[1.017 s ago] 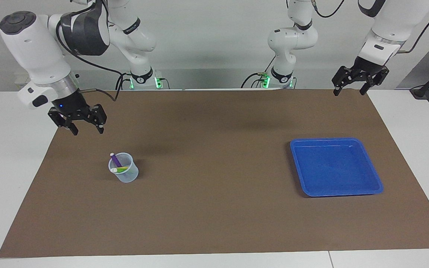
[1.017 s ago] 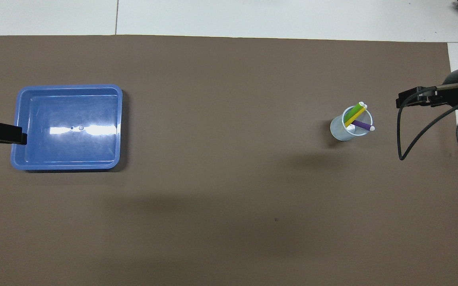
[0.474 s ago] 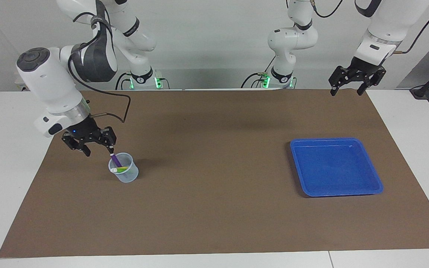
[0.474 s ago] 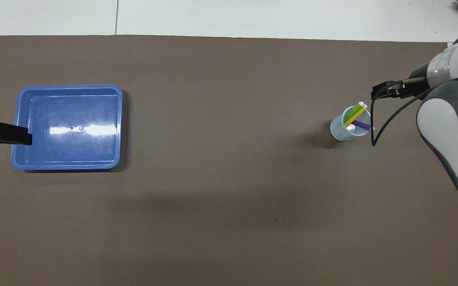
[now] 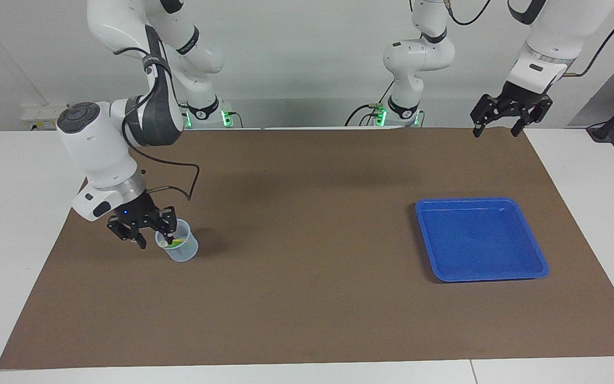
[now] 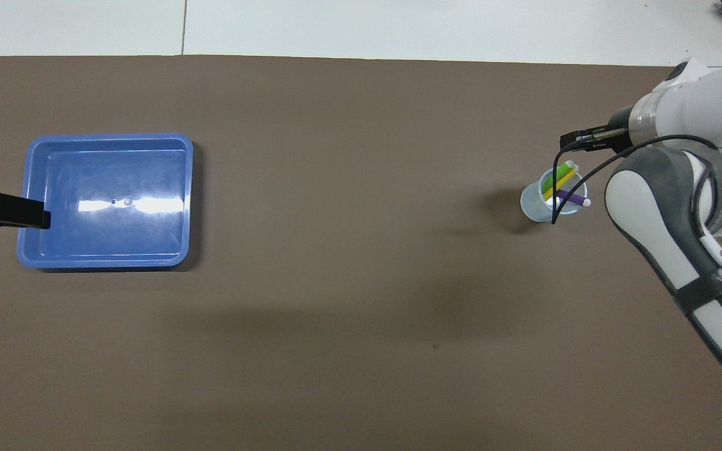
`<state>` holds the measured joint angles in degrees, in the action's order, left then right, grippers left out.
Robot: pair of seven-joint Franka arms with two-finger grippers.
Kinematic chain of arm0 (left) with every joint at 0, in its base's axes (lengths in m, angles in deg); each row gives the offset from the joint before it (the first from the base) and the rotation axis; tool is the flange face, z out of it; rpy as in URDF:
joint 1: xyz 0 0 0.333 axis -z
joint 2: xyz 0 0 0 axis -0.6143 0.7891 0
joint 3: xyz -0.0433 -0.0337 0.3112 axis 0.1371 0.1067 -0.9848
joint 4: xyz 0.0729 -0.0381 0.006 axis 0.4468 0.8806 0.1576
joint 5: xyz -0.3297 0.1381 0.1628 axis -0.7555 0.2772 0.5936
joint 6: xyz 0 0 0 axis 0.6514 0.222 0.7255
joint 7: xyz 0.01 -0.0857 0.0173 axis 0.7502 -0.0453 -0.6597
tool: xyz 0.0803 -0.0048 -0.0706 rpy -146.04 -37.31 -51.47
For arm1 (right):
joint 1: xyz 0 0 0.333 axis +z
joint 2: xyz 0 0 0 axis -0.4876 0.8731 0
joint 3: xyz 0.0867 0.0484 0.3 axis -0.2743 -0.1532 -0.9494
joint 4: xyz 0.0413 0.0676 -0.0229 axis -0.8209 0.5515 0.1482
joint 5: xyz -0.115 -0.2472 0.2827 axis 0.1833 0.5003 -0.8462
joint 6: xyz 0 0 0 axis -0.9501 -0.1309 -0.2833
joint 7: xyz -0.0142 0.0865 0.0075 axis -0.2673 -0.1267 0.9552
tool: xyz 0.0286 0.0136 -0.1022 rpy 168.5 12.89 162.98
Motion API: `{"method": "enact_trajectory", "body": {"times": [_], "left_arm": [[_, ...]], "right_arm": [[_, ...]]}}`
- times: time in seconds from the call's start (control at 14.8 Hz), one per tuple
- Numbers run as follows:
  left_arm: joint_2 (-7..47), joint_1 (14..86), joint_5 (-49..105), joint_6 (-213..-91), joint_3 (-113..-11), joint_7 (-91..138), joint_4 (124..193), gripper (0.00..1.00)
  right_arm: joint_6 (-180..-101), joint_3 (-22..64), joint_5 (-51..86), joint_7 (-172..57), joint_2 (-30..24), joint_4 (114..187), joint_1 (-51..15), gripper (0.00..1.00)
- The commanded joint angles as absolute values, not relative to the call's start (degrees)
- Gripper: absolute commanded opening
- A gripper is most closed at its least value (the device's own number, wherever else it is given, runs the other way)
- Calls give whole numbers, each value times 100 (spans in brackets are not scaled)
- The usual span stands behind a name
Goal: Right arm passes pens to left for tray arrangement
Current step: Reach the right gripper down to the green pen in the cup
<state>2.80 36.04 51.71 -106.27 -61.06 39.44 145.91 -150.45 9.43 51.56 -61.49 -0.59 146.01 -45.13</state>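
Observation:
Three pens stand in a small translucent cup (image 5: 183, 252) (image 6: 531, 204) at the right arm's end of the brown mat: a green pen (image 6: 560, 173), a yellow pen (image 6: 554, 188) and a purple pen (image 6: 569, 198). My right gripper (image 5: 153, 237) (image 6: 573, 140) is still above the cup's rim, fingers apart. In the facing view it hides the purple pen's upper end, and only some green (image 5: 178, 242) shows in the cup. The blue tray (image 5: 435, 269) (image 6: 110, 136) lies bare at the left arm's end. My left gripper (image 5: 499, 127) (image 6: 35, 212) waits open, high in the air.
A brown mat (image 5: 307, 298) covers most of the white table (image 5: 14, 224). The right arm's black cable (image 6: 565, 181) loops over the cup in the overhead view. Both arm bases stand at the robots' edge of the table.
The right arm swung down from above the mat's edge to the cup, and its fingers have narrowed. The left gripper shifted slightly and has since held still.

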Motion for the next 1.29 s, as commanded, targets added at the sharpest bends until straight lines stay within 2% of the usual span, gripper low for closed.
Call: {"method": "enact_trajectory", "body": {"times": [0.0,0.2,0.75,1.22], "left_arm": [[192,3632,5166,-10535,-6118,3951,14611,100],[192,3632,5166,-10535,-6118,3951,14611,100],[192,3632,5157,-10517,-6118,3943,14602,100],[192,3632,5166,-10526,-6118,3943,14602,100]], "right_arm": [[-15226,916,5248,-6086,-30,14728,-4501,60],[-15226,916,5248,-6367,-91,14974,-4439,60],[-15120,916,5239,-6412,-135,15027,-4342,59],[-15102,925,5239,-6412,-205,15194,-4368,53]]}}
